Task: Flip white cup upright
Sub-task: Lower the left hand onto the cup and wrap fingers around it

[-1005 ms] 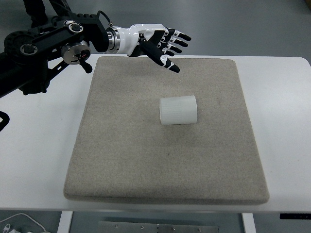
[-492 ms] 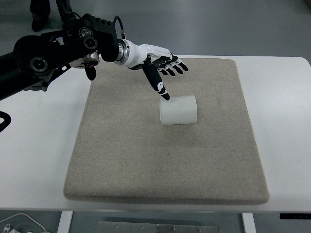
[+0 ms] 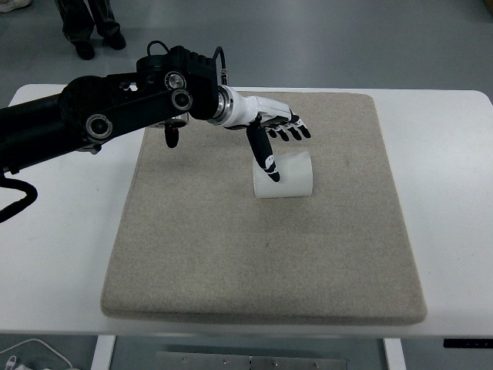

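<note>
A white cup (image 3: pixel 283 175) is seen lying on its side near the middle of a beige felt mat (image 3: pixel 231 254), which is spread over a white table (image 3: pixel 54 254). The cup is a short, ribbed cylinder of matte or translucent white plastic; its long axis runs left to right across the picture, and which end is the mouth cannot be made out. The left hand (image 3: pixel 271 132), white with black finger segments, is held over the cup's far-left part, its arm entering from the picture's left edge. The fingers (image 3: pixel 296 132) are spread and extended toward the right, above the cup's far edge, while the thumb (image 3: pixel 266 158) is pointed down over the cup's left end. Nothing is gripped by the hand; whether the thumb tip is touching the cup cannot be told. At the top left corner, a person's legs and shoes (image 3: pixel 91 27) are seen on the grey floor (image 3: pixel 347 38).
</note>
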